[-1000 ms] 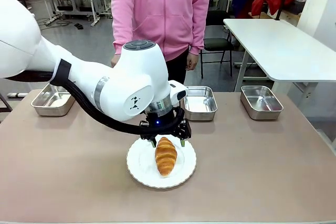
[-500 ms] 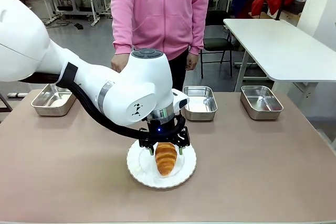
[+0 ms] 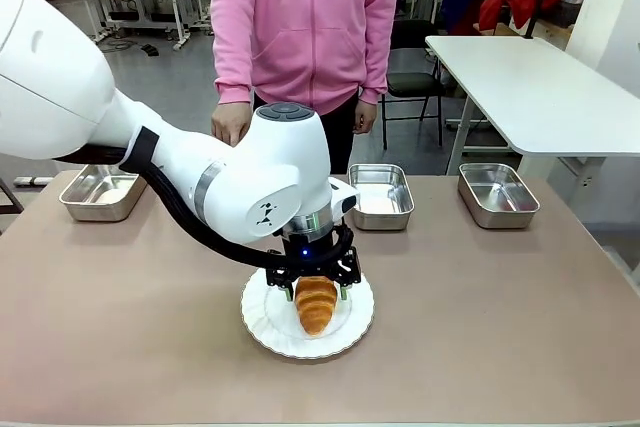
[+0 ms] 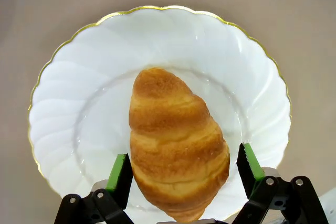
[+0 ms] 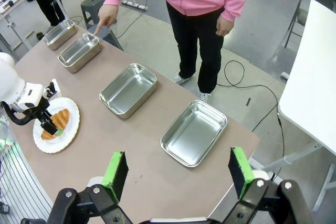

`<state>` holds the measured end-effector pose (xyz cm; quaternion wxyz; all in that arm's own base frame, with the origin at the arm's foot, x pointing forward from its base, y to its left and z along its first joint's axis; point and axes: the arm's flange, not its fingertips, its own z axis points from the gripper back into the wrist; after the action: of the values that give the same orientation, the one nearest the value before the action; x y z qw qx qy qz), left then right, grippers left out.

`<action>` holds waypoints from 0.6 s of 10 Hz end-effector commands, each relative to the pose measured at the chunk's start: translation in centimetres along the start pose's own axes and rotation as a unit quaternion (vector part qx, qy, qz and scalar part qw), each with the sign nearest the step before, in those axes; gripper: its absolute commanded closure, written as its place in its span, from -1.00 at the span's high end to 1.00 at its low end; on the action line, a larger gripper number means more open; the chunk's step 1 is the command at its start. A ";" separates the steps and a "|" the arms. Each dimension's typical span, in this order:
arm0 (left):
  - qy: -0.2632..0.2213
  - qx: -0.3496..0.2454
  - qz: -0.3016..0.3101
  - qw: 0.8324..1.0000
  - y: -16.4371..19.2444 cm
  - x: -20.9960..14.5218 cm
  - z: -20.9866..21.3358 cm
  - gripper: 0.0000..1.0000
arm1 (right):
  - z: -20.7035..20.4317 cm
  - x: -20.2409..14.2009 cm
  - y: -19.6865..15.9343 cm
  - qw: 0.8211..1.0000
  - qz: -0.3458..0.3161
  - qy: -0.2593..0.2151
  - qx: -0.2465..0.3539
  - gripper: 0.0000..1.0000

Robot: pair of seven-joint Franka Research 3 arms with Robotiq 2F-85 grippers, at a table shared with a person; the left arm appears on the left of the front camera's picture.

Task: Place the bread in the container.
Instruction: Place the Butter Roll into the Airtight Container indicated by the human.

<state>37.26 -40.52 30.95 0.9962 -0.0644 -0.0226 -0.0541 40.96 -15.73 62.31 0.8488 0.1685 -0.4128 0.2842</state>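
Croissant (image 4: 176, 145) lying on white scalloped plate (image 4: 68, 129) with gold rim, near middle of brown table (image 3: 500, 327). Left gripper (image 4: 184, 171) lowered over plate, straddling wide near end of croissant; tapered end pointing away from wrist camera. Left green pad (image 4: 118, 174) just beside or touching crust, cannot tell which; right green pad (image 4: 251, 162) with a thin sliver of plate showing between it and crust. Jaws parted around bread, not clamped, no lift visible: croissant resting flat on plate. In front view, gripper (image 3: 318, 289) covering far end of croissant (image 3: 315, 307), pads at both flanks.

Right gripper (image 5: 176, 174) high above table, fingers spread wide, nothing between them. Four steel pans in a row along far edge of table; person's hand (image 5: 105, 17) pointing a finger down at the pointed-at pan (image 5: 80, 52), second from far end in right wrist view. Plate well apart from that pan
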 end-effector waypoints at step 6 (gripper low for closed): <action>-0.011 0.053 0.018 0.998 -0.7 0.4 -0.4 -0.16 | 0.0 0.2 -0.1 1.000 0.008 -0.015 0.006 1.00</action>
<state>37.44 -41.03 31.10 0.9978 -0.0356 -0.0249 -0.0507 40.96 -15.73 62.31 0.8487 0.1685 -0.4128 0.2843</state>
